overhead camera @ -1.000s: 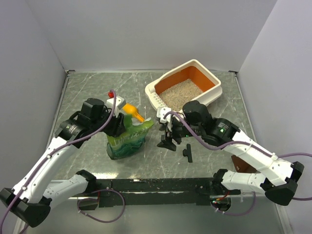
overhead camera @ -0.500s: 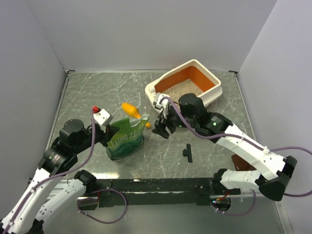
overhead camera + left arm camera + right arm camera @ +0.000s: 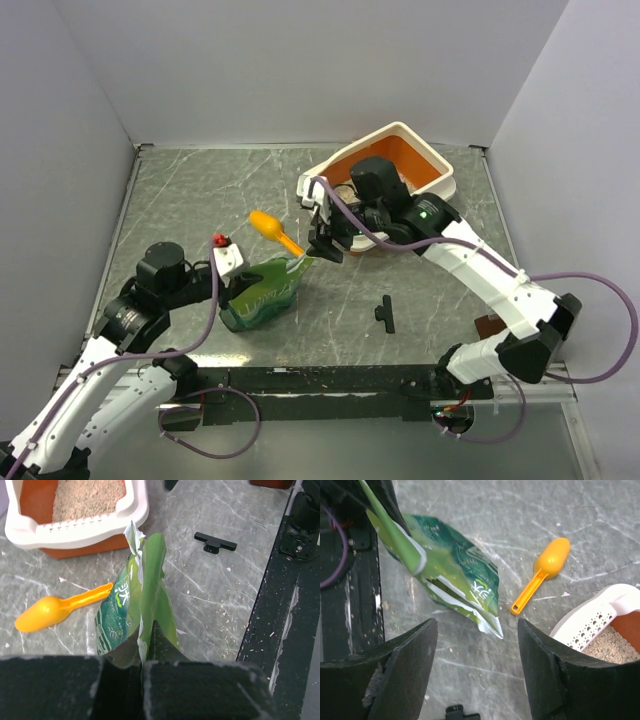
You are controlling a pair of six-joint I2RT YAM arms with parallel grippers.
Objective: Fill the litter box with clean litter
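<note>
The litter box (image 3: 430, 152) stands at the back right, cream outside and orange inside. The clean litter (image 3: 87, 497) lies in it, also seen in the right wrist view (image 3: 616, 645); in the top view my right arm covers most of it. My left gripper (image 3: 236, 282) is shut on the edge of the green crinkled bag (image 3: 266, 292), which leans on the table (image 3: 142, 590). My right gripper (image 3: 325, 246) is open and empty, hovering between the bag's top and the box's near left corner (image 3: 590, 622).
A yellow-orange scoop (image 3: 273, 229) lies on the table between bag and box (image 3: 542, 572). A black clip (image 3: 386, 314) lies right of the bag (image 3: 215, 542). A small brown object (image 3: 489, 326) sits near the right arm's base. Grey walls enclose the table.
My left arm has shifted slightly toward the near side, and the bag's top leans lower. My right gripper has moved up and back toward the litter box's near corner.
</note>
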